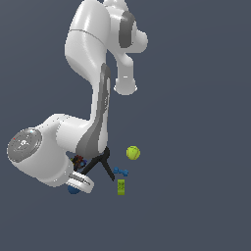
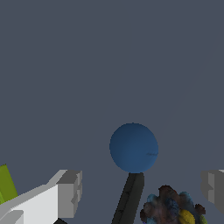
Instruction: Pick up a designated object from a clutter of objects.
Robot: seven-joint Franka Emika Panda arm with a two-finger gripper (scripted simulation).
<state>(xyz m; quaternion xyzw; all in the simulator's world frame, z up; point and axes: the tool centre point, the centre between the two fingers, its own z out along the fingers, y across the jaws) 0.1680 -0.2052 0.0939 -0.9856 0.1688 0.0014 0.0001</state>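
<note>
The designated object, a smooth dark blue ball (image 2: 133,147), lies on the grey floor just ahead of my gripper (image 2: 141,192). The gripper is open: its two grey fingertips (image 2: 69,192) stand wide apart on either side, touching nothing. In the exterior view only a sliver of the ball (image 1: 73,190) shows under the white hand, and the fingers are hidden there. The rest of the clutter sits close by: a black clamp (image 2: 129,199), a dark multicoloured toy (image 2: 173,209), a yellow-green tennis ball (image 1: 133,153), a bright blue piece (image 1: 121,171) and a green block (image 1: 121,187).
The arm's white links (image 1: 54,147) lean over the clutter on the exterior view's left and hide part of it. The black clamp (image 1: 100,164) spreads its two legs between the hand and the tennis ball. The green block (image 2: 6,186) shows beside one finger.
</note>
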